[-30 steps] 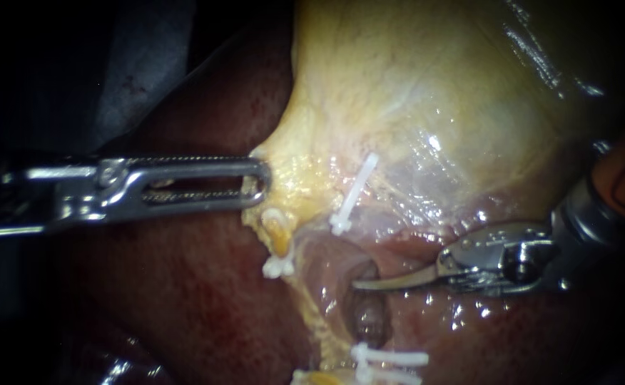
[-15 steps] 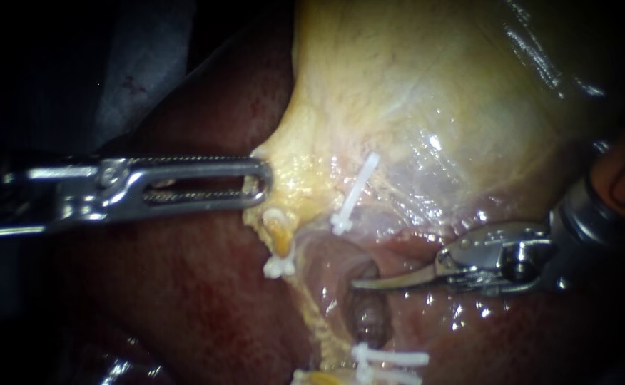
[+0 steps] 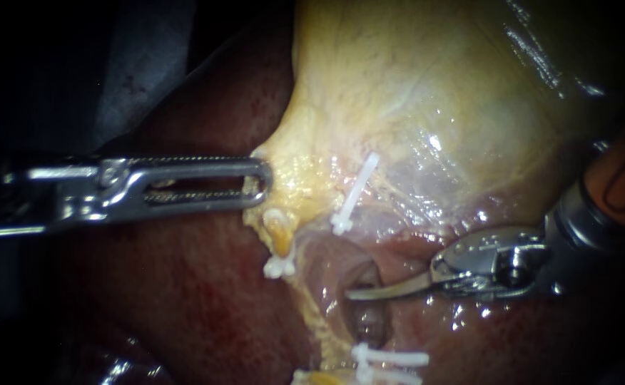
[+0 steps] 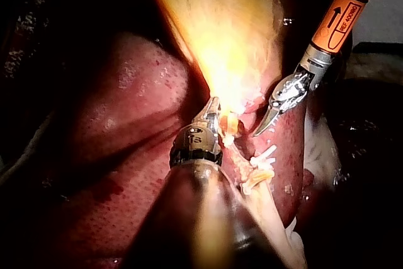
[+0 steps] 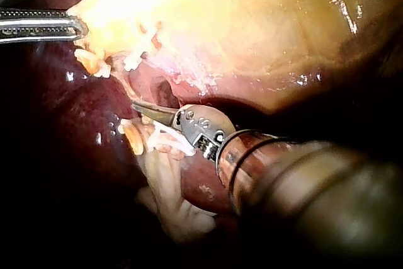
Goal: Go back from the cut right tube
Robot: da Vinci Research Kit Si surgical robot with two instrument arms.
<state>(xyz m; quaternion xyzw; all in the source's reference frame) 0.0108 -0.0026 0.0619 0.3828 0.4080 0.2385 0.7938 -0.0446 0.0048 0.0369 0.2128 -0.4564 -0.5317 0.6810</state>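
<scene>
Right instrument beside the cut right tube, with the retreat not yet made.
Its pincer is pressed together and holds nothing; the tip lies in the gap between the upper clip and the lower clips. My left instrument has its pincer pinching the gallbladder edge. The tube stump looks soft, wet and easily torn. I judge it best left ungripped, or held only just beside a clip.

The endoscope sat close over the gallbladder; both wrist cameras (nearly as close) faced the same clips from opposite sides.
</scene>
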